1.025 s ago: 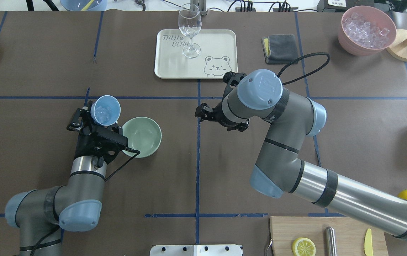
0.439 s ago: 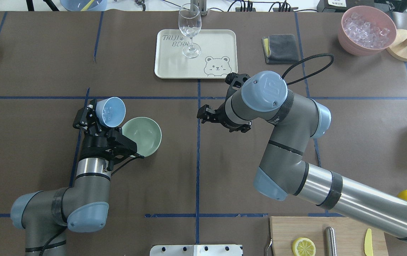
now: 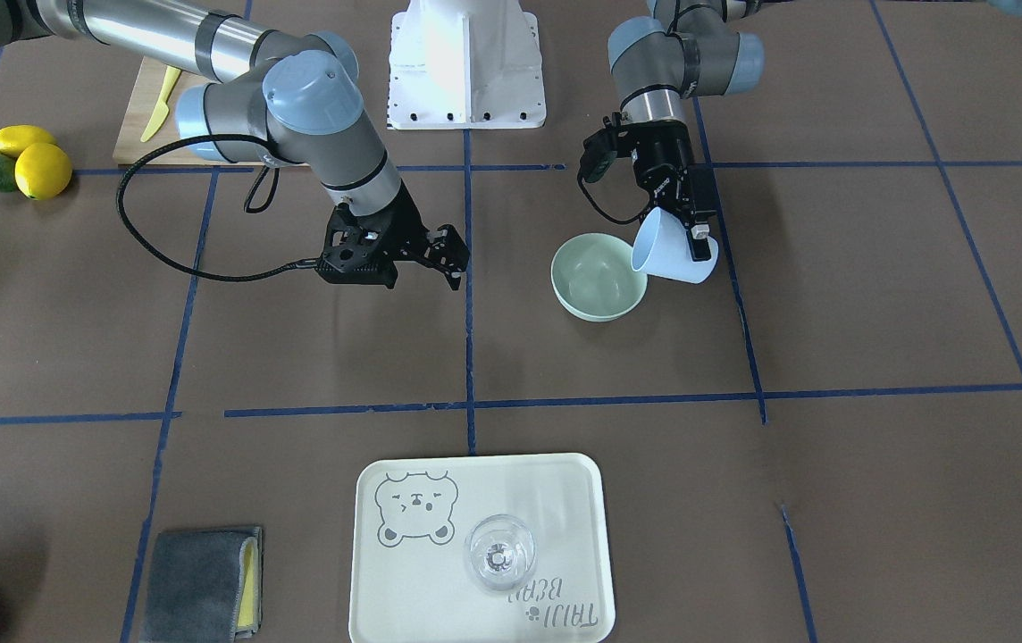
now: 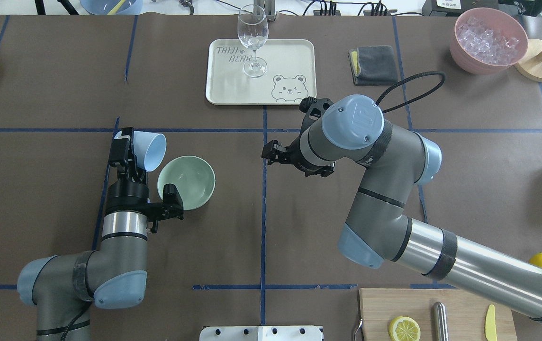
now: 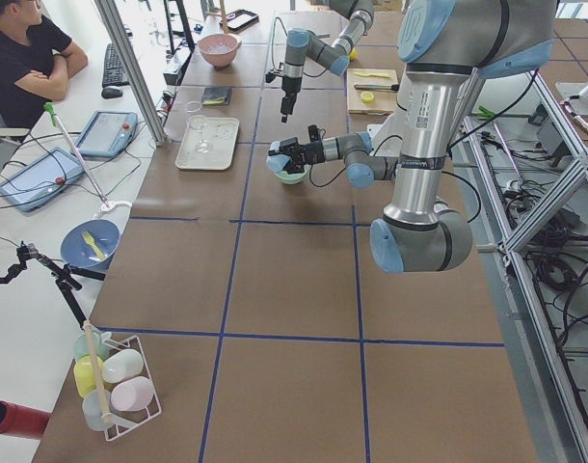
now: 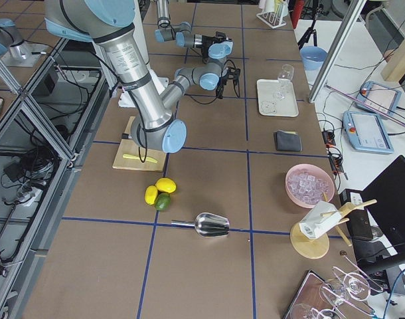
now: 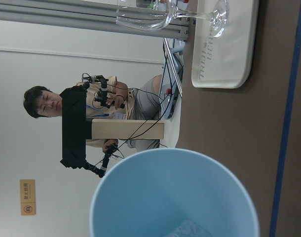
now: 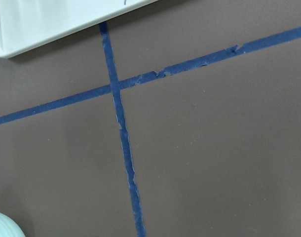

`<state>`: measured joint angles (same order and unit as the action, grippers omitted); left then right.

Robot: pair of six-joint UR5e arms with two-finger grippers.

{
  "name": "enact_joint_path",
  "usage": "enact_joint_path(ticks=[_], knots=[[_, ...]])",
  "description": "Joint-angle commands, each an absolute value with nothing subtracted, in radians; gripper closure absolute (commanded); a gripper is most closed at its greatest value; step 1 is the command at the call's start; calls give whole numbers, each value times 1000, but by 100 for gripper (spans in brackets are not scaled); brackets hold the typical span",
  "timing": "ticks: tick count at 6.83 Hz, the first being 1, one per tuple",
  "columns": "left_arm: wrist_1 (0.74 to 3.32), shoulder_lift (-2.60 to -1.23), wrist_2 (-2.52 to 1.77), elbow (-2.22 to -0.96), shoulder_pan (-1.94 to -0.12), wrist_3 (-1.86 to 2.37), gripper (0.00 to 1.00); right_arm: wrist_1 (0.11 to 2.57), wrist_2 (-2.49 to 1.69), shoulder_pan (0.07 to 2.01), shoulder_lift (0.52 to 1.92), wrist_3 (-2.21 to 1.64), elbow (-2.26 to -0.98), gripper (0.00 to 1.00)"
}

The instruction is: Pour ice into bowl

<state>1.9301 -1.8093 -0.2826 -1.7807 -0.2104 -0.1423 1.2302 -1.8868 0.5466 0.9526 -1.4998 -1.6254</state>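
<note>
My left gripper point(image 4: 128, 150) is shut on a light-blue cup point(image 4: 150, 150) and holds it tipped on its side, mouth toward the mint-green bowl point(image 4: 190, 182). The cup's rim hangs over the bowl's edge in the front view, where the cup point(image 3: 672, 254) partly overlaps the bowl point(image 3: 598, 279). The bowl's inside looks bare. In the left wrist view one clear piece of ice point(image 7: 190, 230) shows low inside the cup point(image 7: 175, 192). My right gripper point(image 3: 452, 256) is open and empty, hovering over the table right of the bowl in the overhead view point(image 4: 267, 152).
A cream tray point(image 4: 294, 57) with a wine glass point(image 4: 253, 33) stands at the back centre. A grey cloth point(image 4: 373, 64) and a pink bowl of ice point(image 4: 489, 40) are at the back right. A cutting board with a lemon slice point(image 4: 404, 328) is at the front right.
My left wrist has turned and tipped the cup further onto its side toward the bowl; the ice inside no longer shows from above. The right arm has barely moved.
</note>
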Motion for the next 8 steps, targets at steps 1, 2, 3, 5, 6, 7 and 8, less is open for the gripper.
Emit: enact_joint_path(ticks=[1, 2, 3, 5, 6, 7, 8], knots=[[1930, -1809, -268, -1763, -210, -296, 100, 1230, -1887, 546, 953, -1500, -1626, 0], [1930, -1809, -267, -1746, -209, -323, 100, 1230, -1887, 546, 953, -1500, -1628, 0], [1928, -1809, -241, -1746, -207, -368, 100, 1230, -1887, 546, 951, -1500, -1628, 0], [1928, -1809, -233, -1741, -206, -437, 100, 1230, -1887, 546, 950, -1502, -1628, 0], [1928, -1809, -230, -1743, -206, -489, 100, 1230, -1887, 546, 950, -1502, -1629, 0], [1928, -1809, -230, -1741, -206, -497, 100, 1230, -1887, 546, 950, -1502, -1628, 0], [1928, -1809, -230, -1743, -206, -520, 100, 1230, -1887, 546, 948, -1503, -1629, 0]])
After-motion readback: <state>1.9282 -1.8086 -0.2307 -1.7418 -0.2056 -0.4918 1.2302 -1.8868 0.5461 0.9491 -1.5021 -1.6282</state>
